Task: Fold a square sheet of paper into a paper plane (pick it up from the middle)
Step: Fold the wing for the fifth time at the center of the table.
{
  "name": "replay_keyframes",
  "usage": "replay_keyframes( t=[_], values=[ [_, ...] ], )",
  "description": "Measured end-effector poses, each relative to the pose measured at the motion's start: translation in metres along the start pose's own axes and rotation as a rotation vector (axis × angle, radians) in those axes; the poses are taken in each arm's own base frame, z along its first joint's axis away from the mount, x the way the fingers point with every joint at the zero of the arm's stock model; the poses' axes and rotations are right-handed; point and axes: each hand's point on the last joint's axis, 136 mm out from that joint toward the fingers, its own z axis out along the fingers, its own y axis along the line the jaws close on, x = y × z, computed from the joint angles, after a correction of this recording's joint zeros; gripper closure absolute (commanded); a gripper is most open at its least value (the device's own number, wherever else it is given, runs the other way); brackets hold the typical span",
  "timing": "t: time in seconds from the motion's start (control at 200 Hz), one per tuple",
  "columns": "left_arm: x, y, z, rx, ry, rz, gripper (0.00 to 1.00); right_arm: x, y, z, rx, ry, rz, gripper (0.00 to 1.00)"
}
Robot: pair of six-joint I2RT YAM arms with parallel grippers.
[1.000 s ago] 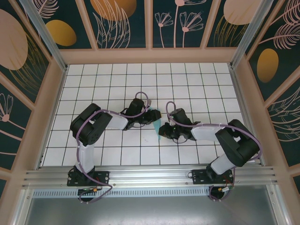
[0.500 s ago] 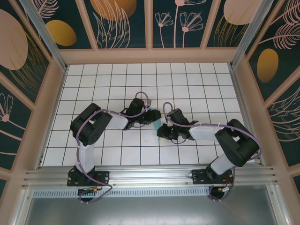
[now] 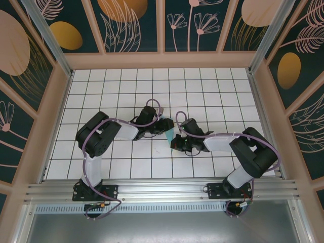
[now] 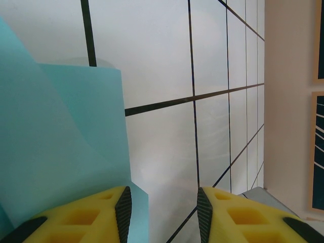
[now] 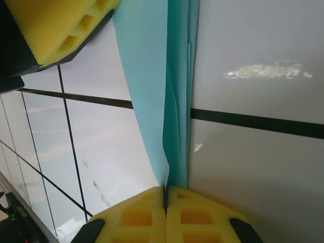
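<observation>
Your right gripper has closed — pinching the folded paper, its length running up-frame; left gripper jaws apart.

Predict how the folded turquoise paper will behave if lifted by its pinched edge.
Probably floppy: the folded paper already bows in a curve away from the right jaws, which are shut on its edge. Likely very light, since only thin layers show at the fold. It would probably sag or crease rather than break.

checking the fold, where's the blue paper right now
In the top view the blue paper lies mid-table between the arms; the right gripper pinches its folded edge, and the left gripper stands open at its other side.
</observation>
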Motion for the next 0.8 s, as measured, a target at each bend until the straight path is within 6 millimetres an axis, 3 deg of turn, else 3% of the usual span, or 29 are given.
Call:
replay_keyframes(
  t=[0.22, 0.43, 0.565, 0.666, 0.726, 0.801],
  values=[
    [0.0, 0.0, 0.0, -0.001, 0.001, 0.003, 0.6, 0.0, 0.0, -0.002, -0.035, -0.021, 0.022, 0.97],
    [0.0, 0.001, 0.0, -0.003, 0.002, 0.005, 0.6, -0.004, 0.005, -0.012, -0.04, -0.045, 0.025, 0.83],
    [0.0, 0.0, 0.001, -0.002, 0.003, 0.005, 0.6, -0.006, 0.008, -0.022, -0.035, -0.067, 0.022, 0.81],
    [0.001, 0.0, 0.001, -0.003, 0.006, 0.005, 0.6, -0.011, 0.011, -0.027, -0.029, -0.09, 0.016, 0.86],
    [0.001, 0.0, 0.001, -0.003, 0.006, 0.008, 0.6, -0.014, 0.016, -0.029, -0.04, -0.098, 0.008, 0.95],
    [0.001, 0.0, 0.001, -0.003, 0.006, 0.008, 0.6, -0.017, 0.022, -0.029, -0.062, -0.104, -0.002, 0.97]
  ],
)
